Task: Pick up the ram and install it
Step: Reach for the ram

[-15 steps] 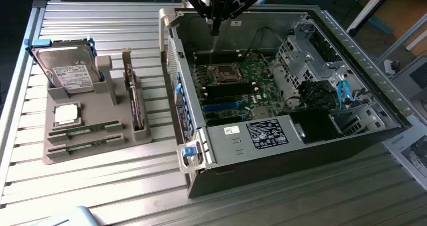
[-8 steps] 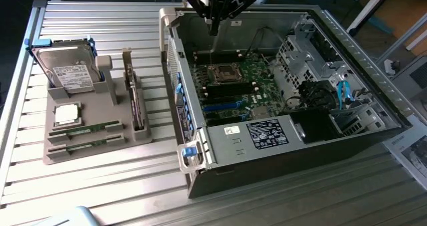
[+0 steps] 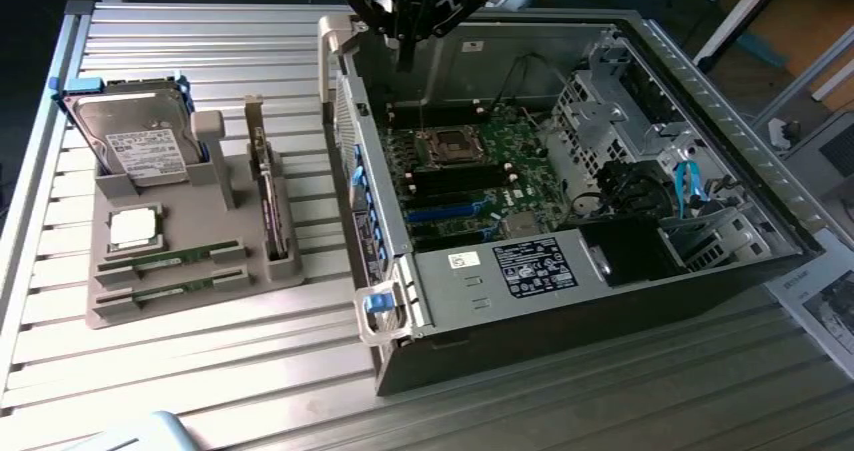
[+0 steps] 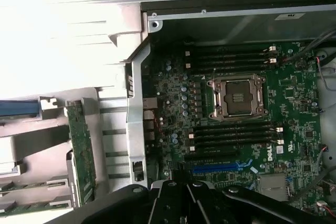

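The black end effector (image 3: 403, 61) hangs up high over the open computer case (image 3: 461, 296), near the case's far corner. It is clenched tight, and I see nothing in its grip.

Right below the end effector is the green main board (image 3: 501, 166) inside the case. On it sits a square metal socket (image 3: 447, 147), a little nearer to me than the end effector. Long black slots (image 4: 231, 56) run along both sides of that socket. A blue slot (image 3: 438, 212) lies farther down the board.

The ram (image 3: 174, 259) is well away from the end effector, down low and off to the exterior view's left of it. It lies flat in a groove of a gray holder (image 3: 220, 226) on the counter (image 3: 200, 391). A second green stick (image 3: 171, 291) lies in the next groove, just beside the first and a bit farther from the end effector.

The holder also has a hard drive (image 3: 134, 146) leaning up at its back and a square silver chip (image 3: 134, 228) lying flat. A tall thin card (image 3: 275, 216) stands on edge, between the ram and the case.
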